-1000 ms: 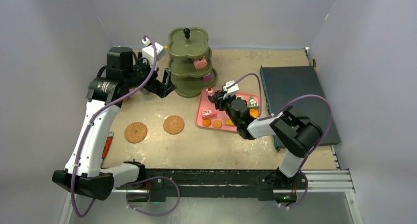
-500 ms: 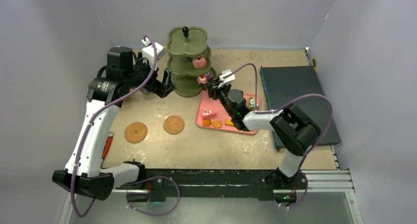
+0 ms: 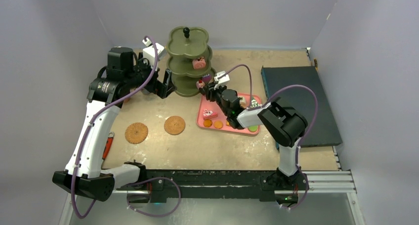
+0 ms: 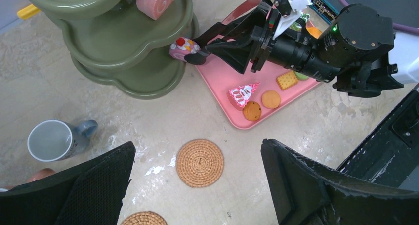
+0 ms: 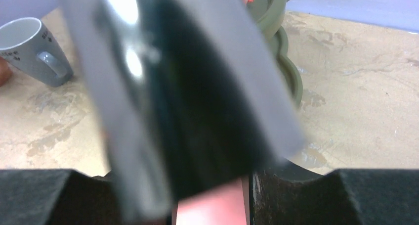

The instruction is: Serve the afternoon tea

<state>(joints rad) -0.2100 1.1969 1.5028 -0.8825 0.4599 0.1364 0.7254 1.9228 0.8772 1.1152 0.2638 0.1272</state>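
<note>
While the right arm stretches over the flat pink tray (image 4: 217,81), the right end effector (image 3: 216,93) is clenched on black tongs (image 4: 225,47). So it looks from the left wrist view, at least; the right wrist view has a dark blur in the middle. The tong tips pinch a pink pastry (image 4: 182,46) with a red top, held at the rim of the lowest tier of the olive stand (image 3: 195,44). Cannot tell whether it touches the rim.

Left end effector (image 3: 167,85): released, fingers wide apart, nothing between them, just beside the stand's left flank.

Stand: three clover tiers, upright at the back of the bench (image 3: 237,146). Pink roll (image 3: 199,63) on the middle tier.

Tray, right of the stand's foot: an iced pink slice (image 4: 243,94), two round orange biscuits (image 4: 252,111), a square cracker (image 4: 286,79), something green (image 4: 301,75) half hidden behind the arm.

Grey-blue cup (image 4: 54,141) on the bench left of the stand, a terracotta cup (image 4: 37,175) just beside it, mostly hidden. Two brown coasters (image 3: 174,125) lie side by side toward the near edge, well apart from the cups.
</note>
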